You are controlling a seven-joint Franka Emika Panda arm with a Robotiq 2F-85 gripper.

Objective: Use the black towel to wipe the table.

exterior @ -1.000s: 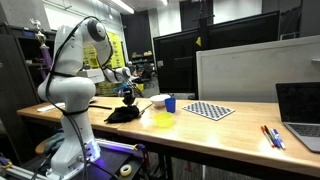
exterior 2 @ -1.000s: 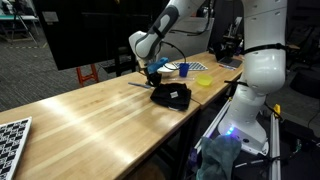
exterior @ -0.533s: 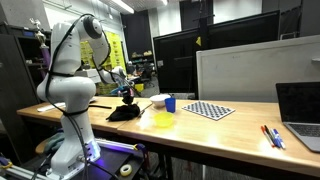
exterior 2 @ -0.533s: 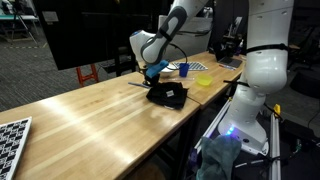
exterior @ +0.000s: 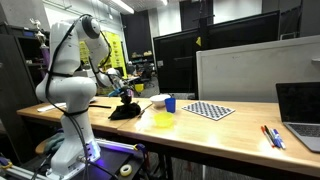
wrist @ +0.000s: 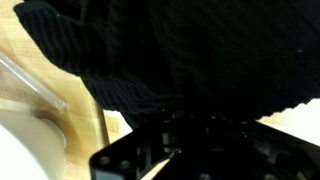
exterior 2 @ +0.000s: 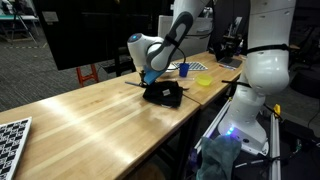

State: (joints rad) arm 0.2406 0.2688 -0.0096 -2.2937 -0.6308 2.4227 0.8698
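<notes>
Ribbing runs across the black towel [wrist: 190, 50], whose knitted folds fill most of the wrist view. In an exterior view it lies as a soft crumpled heap just right of centre on the smooth, pale wooden desk [exterior 2: 85, 120], with the hand [exterior 2: 150, 79] down against its upper left edge and a round blue cup [exterior 2: 183, 69] farther back. The fingers are hard to make out against the dark cloth, but the hand is closed.

The place is a robotics lab. A long wooden counter [exterior 2: 90, 115] carries a checkerboard calibration sheet [exterior: 208, 110] and a laptop [exterior: 300, 108]. Behind it are large dark monitors [exterior: 225, 50], a white partition board [exterior: 240, 75] and ceiling strip lights [exterior: 120, 5].
</notes>
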